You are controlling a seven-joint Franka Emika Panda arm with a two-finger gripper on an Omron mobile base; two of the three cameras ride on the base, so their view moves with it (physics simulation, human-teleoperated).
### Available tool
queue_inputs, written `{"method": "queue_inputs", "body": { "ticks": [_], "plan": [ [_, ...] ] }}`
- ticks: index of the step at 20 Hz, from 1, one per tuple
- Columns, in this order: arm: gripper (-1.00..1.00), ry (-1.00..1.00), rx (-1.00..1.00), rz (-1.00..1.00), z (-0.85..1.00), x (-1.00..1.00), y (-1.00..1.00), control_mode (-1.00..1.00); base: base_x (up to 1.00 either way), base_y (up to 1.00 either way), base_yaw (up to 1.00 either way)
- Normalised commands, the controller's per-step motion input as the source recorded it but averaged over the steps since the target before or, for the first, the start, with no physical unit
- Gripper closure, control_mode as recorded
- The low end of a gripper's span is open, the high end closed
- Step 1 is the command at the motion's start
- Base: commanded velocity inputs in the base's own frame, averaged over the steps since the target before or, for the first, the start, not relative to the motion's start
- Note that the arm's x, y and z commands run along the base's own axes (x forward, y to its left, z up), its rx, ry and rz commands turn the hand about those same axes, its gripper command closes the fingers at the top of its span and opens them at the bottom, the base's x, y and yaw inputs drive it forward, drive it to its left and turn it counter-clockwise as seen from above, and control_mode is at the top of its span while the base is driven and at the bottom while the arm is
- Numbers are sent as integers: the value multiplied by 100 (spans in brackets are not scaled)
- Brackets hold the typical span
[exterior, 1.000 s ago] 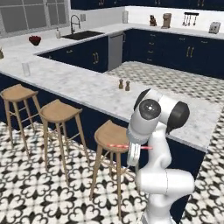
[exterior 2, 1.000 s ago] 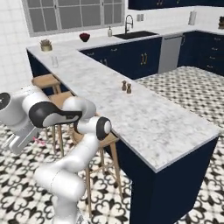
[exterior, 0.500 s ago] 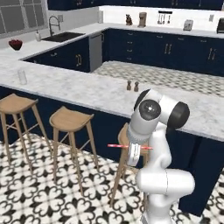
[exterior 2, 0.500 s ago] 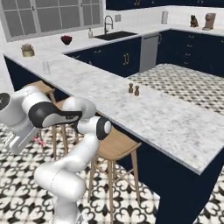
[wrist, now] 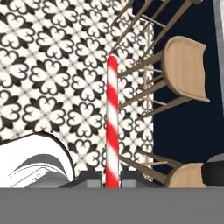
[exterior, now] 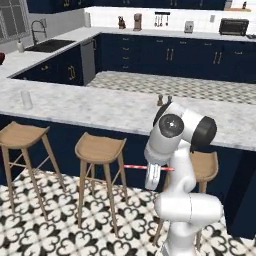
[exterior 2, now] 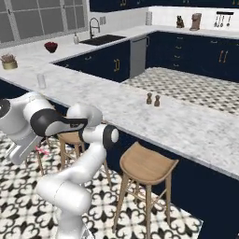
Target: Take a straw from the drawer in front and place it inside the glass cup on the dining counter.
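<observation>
Hand view: tool (wrist: 112,180) clenched on straw (wrist: 112,122); straw juts straight out from between fingertips, above patterned floor.

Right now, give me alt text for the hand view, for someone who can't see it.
A red-and-white striped straw is clamped between the shut gripper's fingers and points straight up the picture. Behind it lie a black-and-white patterned floor and, at right, wooden stools against a navy panel.
</observation>
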Motion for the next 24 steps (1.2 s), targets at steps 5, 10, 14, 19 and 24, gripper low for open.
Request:
{"method": "queue_inputs", "body": {
  "ticks": [5,10,14,19,24],
  "plan": [
    [100,0,0,0,0,0,0,100,19,100,-29],
    [100,0,0,0,0,0,0,100,23,98,-13],
    [100,0,0,0,0,0,0,100,27,94,-7],
    [100,0,0,0,0,0,0,100,23,80,-8],
    [100,0,0,0,0,0,0,100,28,59,-8]
  ]
}}
